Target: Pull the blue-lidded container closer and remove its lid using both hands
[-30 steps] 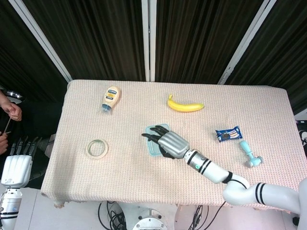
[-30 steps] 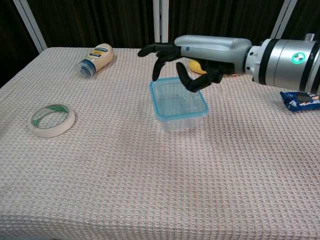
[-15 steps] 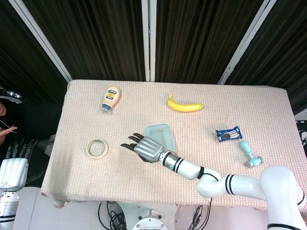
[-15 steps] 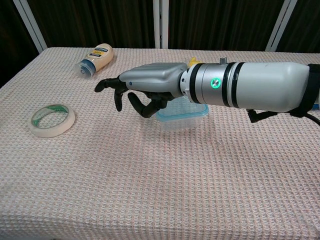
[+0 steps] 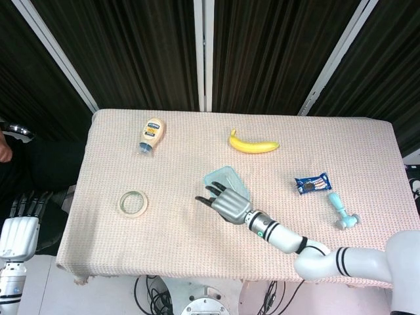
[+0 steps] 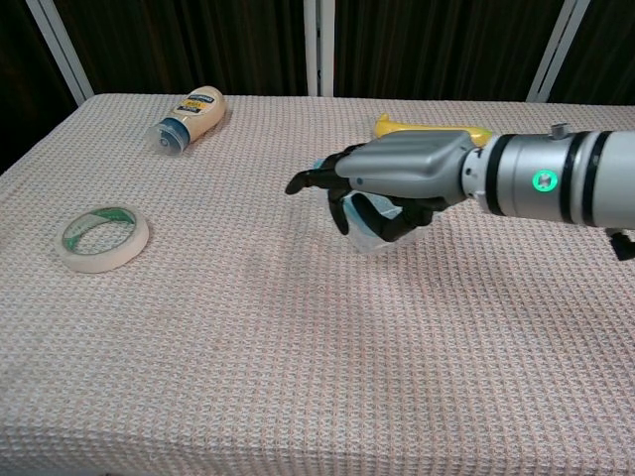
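The blue-lidded container [image 5: 225, 178] sits skewed near the table's middle, clear with a light-blue lid. My right hand [image 5: 228, 203] lies over its near side. In the chest view the right hand [image 6: 397, 183] covers most of the container [image 6: 363, 226]; its fingers curl down around it while the index finger sticks out to the left. My left hand [image 5: 21, 224] hangs off the table's left edge, fingers apart and holding nothing.
A banana [image 5: 252, 144] lies behind the container. A mayonnaise bottle [image 5: 151, 134] lies at the far left and a tape roll [image 5: 133, 203] at the near left. A blue snack packet [image 5: 312, 184] and a light-blue tool [image 5: 341, 210] are on the right.
My right hand swung left past the container, then came back onto it with fingers curled around it. The container has turned askew. The left hand stays put.
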`<state>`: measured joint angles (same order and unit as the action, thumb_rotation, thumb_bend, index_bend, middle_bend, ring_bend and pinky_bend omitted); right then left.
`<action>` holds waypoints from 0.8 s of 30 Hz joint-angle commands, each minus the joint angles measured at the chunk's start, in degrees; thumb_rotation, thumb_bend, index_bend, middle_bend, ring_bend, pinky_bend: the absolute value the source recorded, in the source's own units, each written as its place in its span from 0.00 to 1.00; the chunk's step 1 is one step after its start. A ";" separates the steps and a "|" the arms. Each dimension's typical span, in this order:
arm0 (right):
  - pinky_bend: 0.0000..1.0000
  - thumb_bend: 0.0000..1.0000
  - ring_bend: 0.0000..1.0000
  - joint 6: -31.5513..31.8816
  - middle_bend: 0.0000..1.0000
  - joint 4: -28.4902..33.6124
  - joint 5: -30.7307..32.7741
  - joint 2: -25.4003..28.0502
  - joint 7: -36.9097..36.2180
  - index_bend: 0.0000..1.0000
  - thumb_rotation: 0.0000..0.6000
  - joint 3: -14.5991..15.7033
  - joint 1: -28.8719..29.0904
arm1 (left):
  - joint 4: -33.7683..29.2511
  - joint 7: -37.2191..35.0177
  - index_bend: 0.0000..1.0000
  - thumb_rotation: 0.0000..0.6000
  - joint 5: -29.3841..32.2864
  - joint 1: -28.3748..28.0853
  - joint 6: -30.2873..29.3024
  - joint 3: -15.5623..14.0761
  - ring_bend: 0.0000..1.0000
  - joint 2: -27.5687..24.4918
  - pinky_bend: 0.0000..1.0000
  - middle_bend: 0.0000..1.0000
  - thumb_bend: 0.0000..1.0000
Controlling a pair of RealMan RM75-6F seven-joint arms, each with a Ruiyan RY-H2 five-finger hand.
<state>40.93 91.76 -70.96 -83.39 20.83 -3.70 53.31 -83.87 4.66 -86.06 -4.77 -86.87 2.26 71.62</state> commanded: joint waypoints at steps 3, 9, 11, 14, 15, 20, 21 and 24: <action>0.00 0.91 0.00 4.13 0.38 6.32 3.10 7.03 6.41 0.00 1.00 5.59 -4.49 | -0.25 0.51 0.11 1.00 -0.17 -0.32 0.35 0.06 0.00 0.14 0.01 0.10 0.00; 0.00 0.89 0.00 10.59 0.34 10.16 -1.07 10.54 0.68 0.00 1.00 5.27 -8.66 | -1.06 1.60 0.11 1.00 -0.20 -0.85 0.85 0.28 0.00 0.23 0.01 0.10 0.00; 0.00 0.89 0.00 13.49 0.32 9.11 -4.20 10.95 -5.20 0.00 1.00 3.58 -9.94 | -1.46 2.07 0.11 1.00 -0.19 -1.10 1.14 0.38 0.00 0.15 0.01 0.10 0.00; 0.00 0.82 0.00 15.28 0.30 5.74 -5.54 11.13 -12.32 0.00 1.00 0.96 -10.55 | -2.10 2.80 0.11 1.00 -0.28 -1.47 1.41 0.53 0.00 -0.05 0.01 0.10 0.00; 0.00 0.68 0.00 15.11 0.29 4.42 -4.93 11.04 -13.96 0.00 1.00 0.13 -10.51 | -2.31 3.03 0.11 1.00 -0.28 -1.54 1.45 0.58 0.00 -0.13 0.01 0.10 0.00; 0.00 0.08 0.00 8.26 0.17 -2.46 4.06 9.60 -18.46 0.00 1.00 -3.63 -8.56 | -3.26 3.95 0.11 1.00 0.25 -1.82 1.98 0.76 0.00 -0.37 0.01 0.10 0.00; 0.00 0.04 0.00 6.32 0.15 -3.44 5.63 9.25 -19.20 0.00 1.00 -4.10 -7.93 | -3.39 4.13 0.11 1.00 0.40 -1.89 2.15 0.79 0.00 -0.38 0.01 0.10 0.00; 0.00 0.03 0.00 0.30 0.15 -6.90 9.15 7.77 -21.56 0.00 1.00 -5.16 -5.83 | -3.81 4.61 0.11 1.00 0.83 -2.14 2.69 0.88 0.00 -0.38 0.01 0.10 0.00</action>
<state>47.04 89.04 -65.66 -74.11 2.44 -6.63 45.39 -87.62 9.23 -85.29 -6.86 -84.24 3.11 71.24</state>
